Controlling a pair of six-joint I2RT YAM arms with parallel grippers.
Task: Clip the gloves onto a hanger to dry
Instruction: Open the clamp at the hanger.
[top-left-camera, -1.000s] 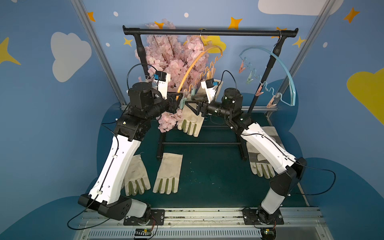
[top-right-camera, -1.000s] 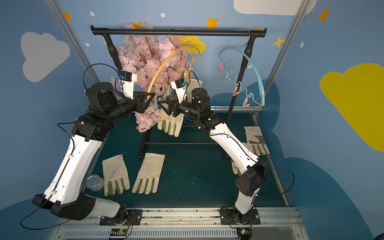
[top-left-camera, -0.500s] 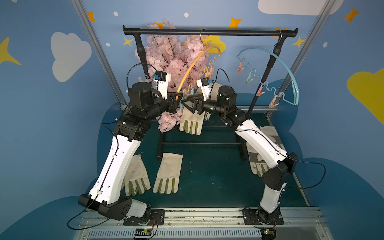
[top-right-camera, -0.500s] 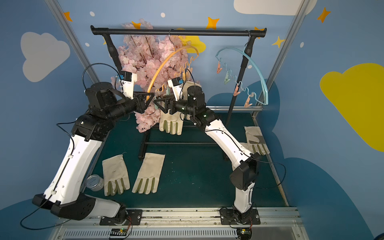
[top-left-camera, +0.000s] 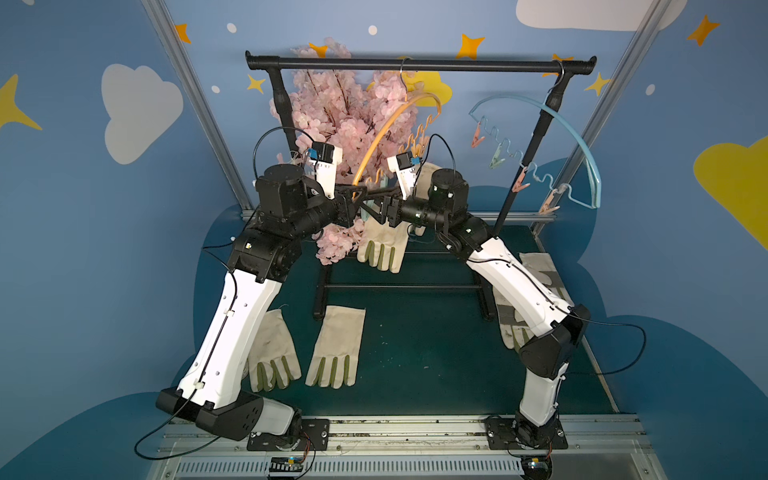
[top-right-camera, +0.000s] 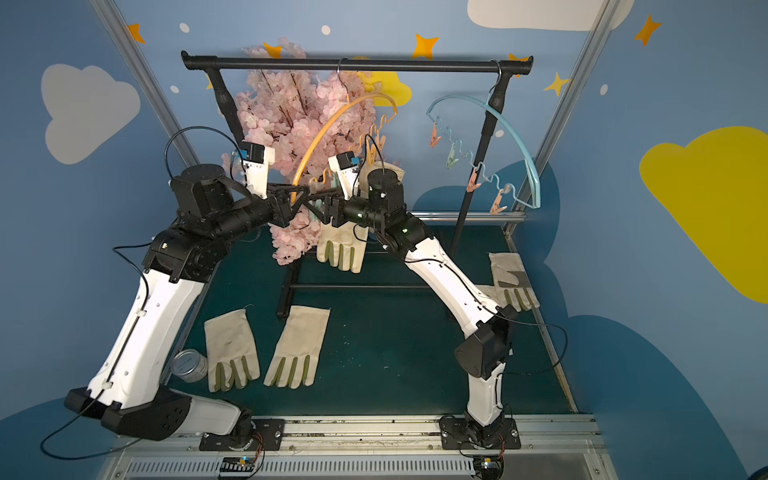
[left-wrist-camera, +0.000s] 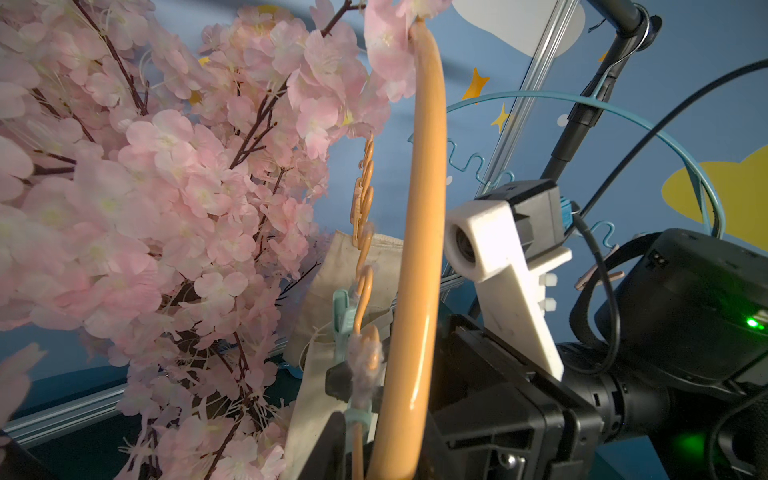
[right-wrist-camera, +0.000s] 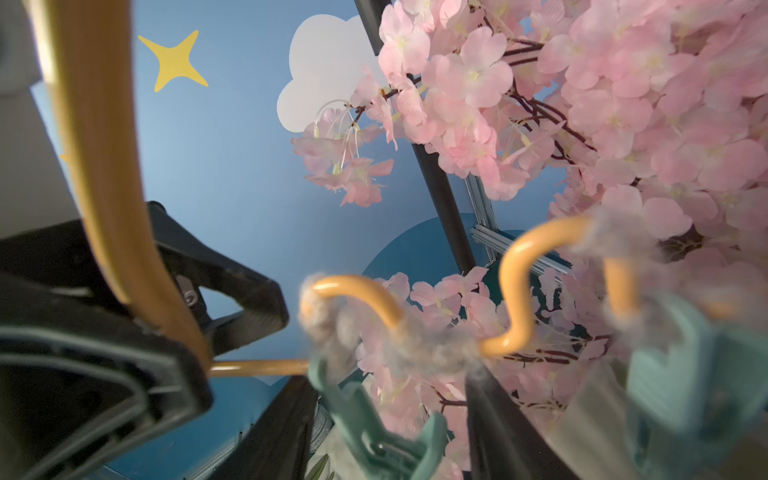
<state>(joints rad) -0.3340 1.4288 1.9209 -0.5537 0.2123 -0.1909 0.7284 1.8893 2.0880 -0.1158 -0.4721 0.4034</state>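
The orange hanger (top-left-camera: 386, 129) (top-right-camera: 328, 124) hangs from the rack bar, and my left gripper (top-left-camera: 357, 195) (left-wrist-camera: 390, 457) is shut on its arc (right-wrist-camera: 95, 166). A cream glove (top-left-camera: 380, 245) (top-right-camera: 340, 249) dangles fingers down from the hanger's wavy lower bar. A second cuff (left-wrist-camera: 345, 266) shows behind it. My right gripper (top-left-camera: 368, 205) (right-wrist-camera: 390, 432) is open, its fingers standing on either side of a teal clip (right-wrist-camera: 374, 432) on that bar. Two gloves (top-left-camera: 274, 349) (top-left-camera: 336, 349) lie flat at the front left. More gloves (top-left-camera: 536, 266) lie under the right arm.
A blue hanger (top-left-camera: 573, 137) with several small clips hangs at the right end of the black rack bar (top-left-camera: 415, 64). A pink blossom branch (top-left-camera: 340, 124) crowds the rack's left side, close to both grippers. A metal can (top-right-camera: 190, 365) sits by the left arm's base.
My right gripper has moved left along the hanger's lower bar towards the left gripper, and its jaws have narrowed around the teal clip. The left arm has held still.
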